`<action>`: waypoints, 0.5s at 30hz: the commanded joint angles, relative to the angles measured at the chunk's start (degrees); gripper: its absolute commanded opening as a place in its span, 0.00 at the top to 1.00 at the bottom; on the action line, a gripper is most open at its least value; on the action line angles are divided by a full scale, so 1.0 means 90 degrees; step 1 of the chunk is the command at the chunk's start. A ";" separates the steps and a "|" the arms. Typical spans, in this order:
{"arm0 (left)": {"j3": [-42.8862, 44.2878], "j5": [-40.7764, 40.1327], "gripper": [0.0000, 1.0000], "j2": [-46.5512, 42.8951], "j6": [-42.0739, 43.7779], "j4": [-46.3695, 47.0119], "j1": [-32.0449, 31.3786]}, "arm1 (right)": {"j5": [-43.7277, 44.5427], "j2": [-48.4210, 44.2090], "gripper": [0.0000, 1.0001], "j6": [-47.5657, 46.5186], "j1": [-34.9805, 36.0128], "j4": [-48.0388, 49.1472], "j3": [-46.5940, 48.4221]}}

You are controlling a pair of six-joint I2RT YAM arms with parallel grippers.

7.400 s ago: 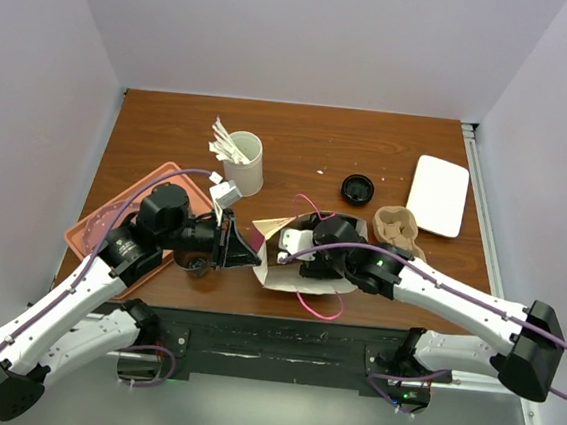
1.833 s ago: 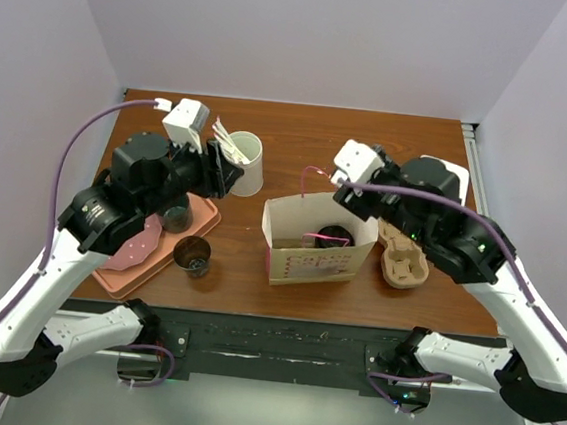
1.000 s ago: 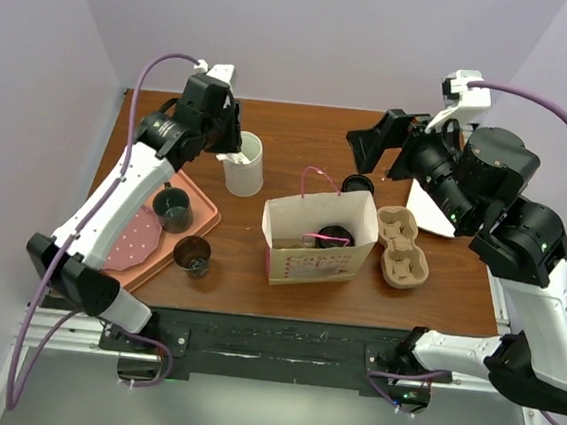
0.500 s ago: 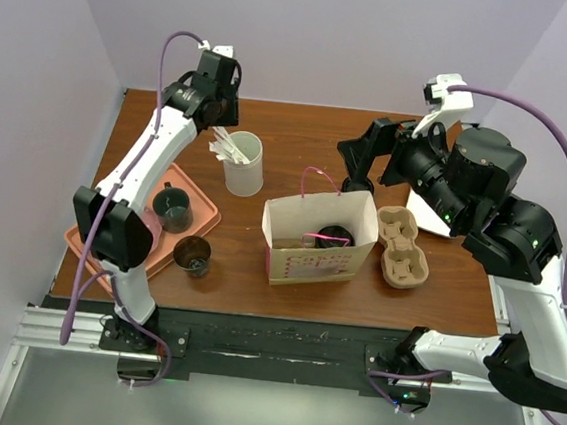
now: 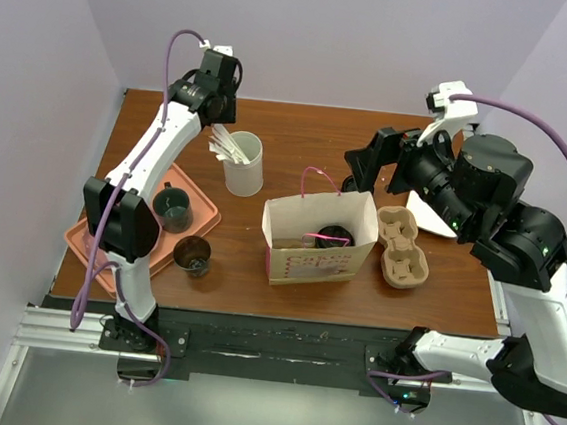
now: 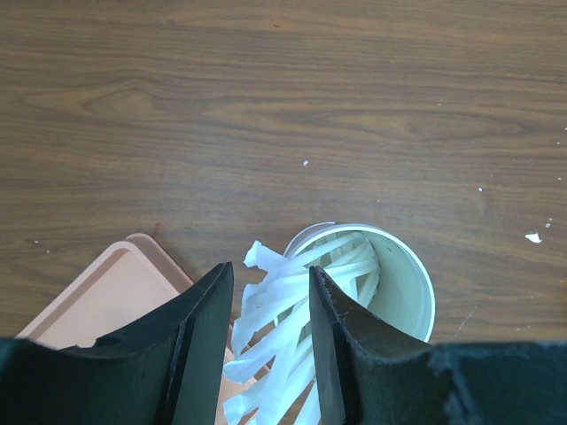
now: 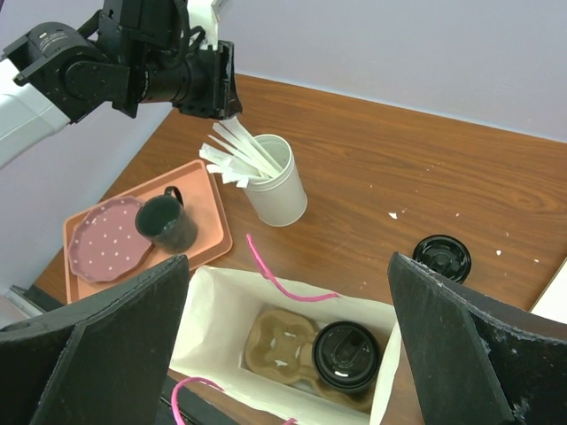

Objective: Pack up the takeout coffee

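The takeout coffee [image 5: 334, 236], a dark cup with a black lid, stands inside the upright white paper bag [image 5: 314, 264] with pink handles. In the right wrist view the coffee [image 7: 347, 355] sits in one end of a tan carrier [image 7: 279, 341] on the bag's floor. My right gripper [image 5: 369, 160] hangs wide open and empty high above the bag's back edge [image 7: 285, 258]. My left gripper [image 5: 217, 118] is open above the white cup [image 5: 244, 169] of stirrers [image 6: 283, 301], holding nothing [image 6: 270, 274].
A second tan carrier [image 5: 402, 246] lies right of the bag. A loose black lid [image 7: 442, 258] lies behind the bag. An orange tray [image 5: 108, 256] at the left holds a dotted plate [image 5: 132, 243] and a dark mug [image 5: 170, 207]. An open brown cup [image 5: 192, 254] stands beside the tray. A white dish [image 5: 420, 201] lies at the right.
The bag went from being held open between the grippers to standing free with the coffee inside. The right arm rose away from it; the left swung back over the white cup, and the right has shifted slightly right.
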 commanded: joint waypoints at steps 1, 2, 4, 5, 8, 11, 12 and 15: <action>0.0232 -0.0181 0.55 0.0009 0.0188 0.0315 0.0083 | 0.0100 -0.0067 0.02 -0.0166 -0.0030 0.0056 -0.0039; 0.0212 -0.0123 0.55 0.0019 0.0207 0.0345 0.0112 | 0.0090 -0.0048 0.02 -0.0166 -0.0030 0.0056 -0.0049; 0.0212 0.0120 0.55 0.0077 0.0266 0.0462 0.0161 | 0.0090 -0.0028 0.02 -0.0204 -0.0030 0.0095 -0.0059; 0.0231 0.0180 0.55 0.0087 0.0276 0.0491 0.0161 | 0.0100 -0.0028 0.02 -0.0214 -0.0030 0.0095 -0.0069; 0.0319 0.0424 0.56 0.0204 0.0344 0.0569 0.0171 | 0.0110 0.0021 0.02 -0.0302 -0.0030 0.0105 -0.0049; 0.0387 0.0454 0.58 0.0351 0.0227 0.0472 0.0181 | 0.0129 0.0079 0.02 -0.0371 -0.0030 0.0105 0.0009; 0.0388 0.0444 0.58 0.0390 0.0169 0.0414 0.0181 | 0.0139 0.0080 0.02 -0.0400 -0.0030 0.0115 0.0019; 0.0387 0.0327 0.59 0.0390 0.0168 0.0394 0.0181 | 0.0198 0.0109 0.02 -0.0458 -0.0030 0.0105 0.0029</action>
